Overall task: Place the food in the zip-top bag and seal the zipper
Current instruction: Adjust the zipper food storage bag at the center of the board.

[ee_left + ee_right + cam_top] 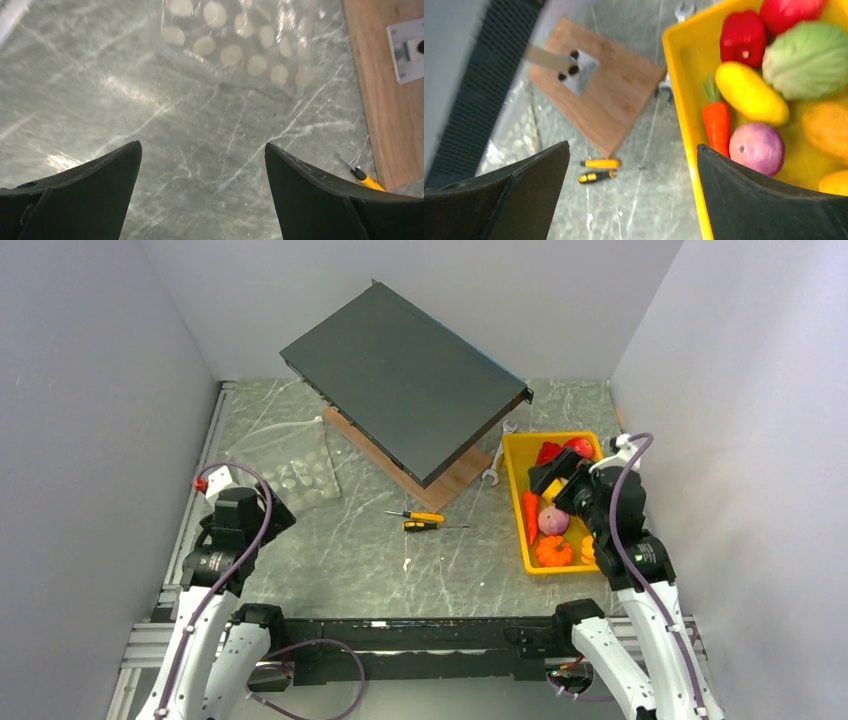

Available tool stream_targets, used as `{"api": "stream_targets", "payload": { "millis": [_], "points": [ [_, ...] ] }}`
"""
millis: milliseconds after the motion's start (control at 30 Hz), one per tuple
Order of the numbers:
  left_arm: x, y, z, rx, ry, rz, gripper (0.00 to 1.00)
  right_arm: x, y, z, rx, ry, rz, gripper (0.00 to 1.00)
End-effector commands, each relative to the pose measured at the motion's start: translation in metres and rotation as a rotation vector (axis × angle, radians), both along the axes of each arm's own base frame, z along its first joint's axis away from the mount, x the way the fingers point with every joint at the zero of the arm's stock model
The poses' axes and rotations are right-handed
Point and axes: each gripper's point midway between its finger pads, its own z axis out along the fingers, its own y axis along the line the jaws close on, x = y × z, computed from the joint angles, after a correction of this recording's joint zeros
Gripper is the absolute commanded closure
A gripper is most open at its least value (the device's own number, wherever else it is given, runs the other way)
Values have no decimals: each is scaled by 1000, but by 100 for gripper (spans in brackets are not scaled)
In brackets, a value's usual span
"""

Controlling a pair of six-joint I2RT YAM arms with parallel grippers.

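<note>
**A:** How far along are we?

**B:** Hardly begun, we'd say. On the surface (400, 560) the bag (290, 472) lies flat and empty at the far left, just beside the wooden base (452, 483) of the tilted panel (405, 375). All the food (553, 521) sits in the tray (513, 502) on the right. Nothing is bagged, nothing sealed.

**A:** And our pincers?

**B:** Both are spread wide and hold nothing. The left pincer (202, 145) hangs over bare surface just short of the bag's near edge. The right pincer (632, 146) hovers over the tray's left wall.

**A:** Which way does the bag face?

**B:** It sits a little skewed to the surface's edges, and it is so nearly square that we can't pick a long axis. The zipper seems to run along its far edge, but the strip is too faint for us to be sure.

**A:** Does anything have a clear axis?

**B:** The carrot (717, 122) does. It lies along the tray's left wall, leaves pointing away from our bases.

**A:** What's left?

**B:** Everything: open the mouth, load each piece, press the zipper shut.
</note>
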Motion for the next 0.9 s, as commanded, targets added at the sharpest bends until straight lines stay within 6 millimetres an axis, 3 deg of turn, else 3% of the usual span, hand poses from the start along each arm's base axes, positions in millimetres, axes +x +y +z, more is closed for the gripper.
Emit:
{"api": "stream_targets", "payload": {
  "millis": [0, 200, 300, 433, 567, 767, 867],
  "points": [
    [7, -16, -25, -174, 17, 66, 1, -19, 22, -43, 49, 79, 124, 0],
    [25, -27, -37, -356, -39, 125, 1, -38, 71, -73, 138, 81, 428, 0],
    [35, -28, -34, -429, -90, 157, 2, -43, 72, -78, 130, 78, 447, 0],
    [47, -16, -37, -535, -151, 302, 1, -49, 74, -71, 123, 44, 480, 0],
    [71, -18, -33, -714, -257, 354, 1, -53, 75, -75, 118, 51, 494, 0],
    [104, -20, -41, -763, -177, 381, 1, -59, 75, -78, 112, 54, 508, 0],
    [116, -19, -56, -762, -140, 397, 1, -60, 73, -81, 101, 56, 505, 0]
  ]
}}
